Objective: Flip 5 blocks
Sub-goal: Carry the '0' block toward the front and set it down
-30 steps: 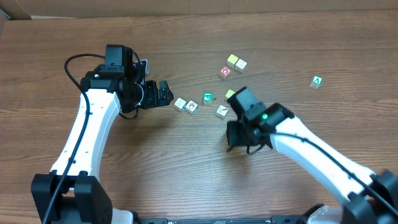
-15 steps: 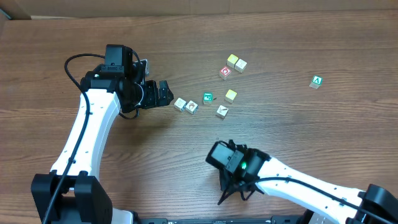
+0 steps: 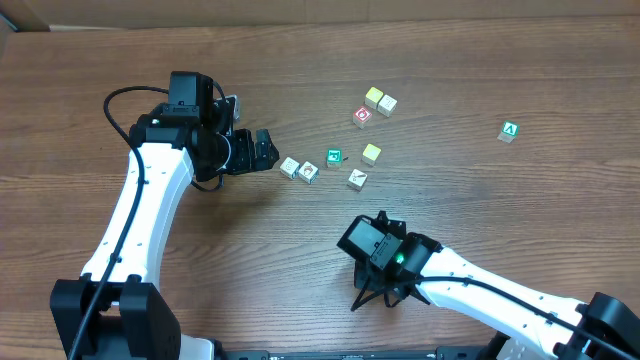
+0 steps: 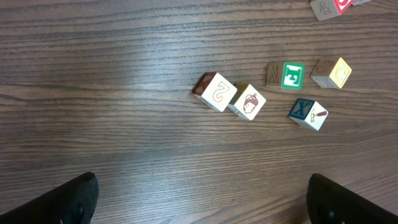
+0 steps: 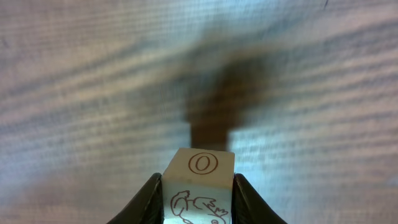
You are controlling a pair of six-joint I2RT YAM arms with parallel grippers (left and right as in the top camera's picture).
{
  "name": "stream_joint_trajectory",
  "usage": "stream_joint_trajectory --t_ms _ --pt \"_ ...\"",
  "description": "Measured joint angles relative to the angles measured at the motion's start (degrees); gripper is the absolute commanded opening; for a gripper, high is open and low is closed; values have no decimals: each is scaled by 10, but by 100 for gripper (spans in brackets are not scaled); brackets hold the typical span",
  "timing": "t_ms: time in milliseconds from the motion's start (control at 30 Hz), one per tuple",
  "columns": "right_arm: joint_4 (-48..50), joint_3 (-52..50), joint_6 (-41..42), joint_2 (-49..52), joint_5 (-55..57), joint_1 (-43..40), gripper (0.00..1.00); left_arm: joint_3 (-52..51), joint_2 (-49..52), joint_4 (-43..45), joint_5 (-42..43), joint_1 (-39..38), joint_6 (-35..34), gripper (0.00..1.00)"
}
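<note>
read: "2" on white-faced wooden cube; blue "x" on pale wooden cube; circled "o" on light wooden cube with a line drawing; white "a" on green cube.

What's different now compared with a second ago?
The right gripper, shut on a block marked O, swung away from the loose blocks toward the robot's own side, then edged slightly back. The left gripper stayed open beside them; no loose block moved.

Brown wooden desk. Strewn near the middle: blocks, yellow cubes. Well apart, rightward: green cube.
</note>
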Motion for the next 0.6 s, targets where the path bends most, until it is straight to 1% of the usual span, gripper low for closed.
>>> stream_joint_trajectory --t_ms 233,267,367,600 --pt "19 0 -35 0 10 -37 23 0 0 0 0 0 0 100" --pt "33 0 -50 2 10 -43 23 0 0 0 0 0 0 100" --pt "56 -1 -75 14 10 -48 22 0 0 0 0 0 0 100" --pt "56 -8 -108 25 8 -49 24 0 0 0 0 0 0 100"
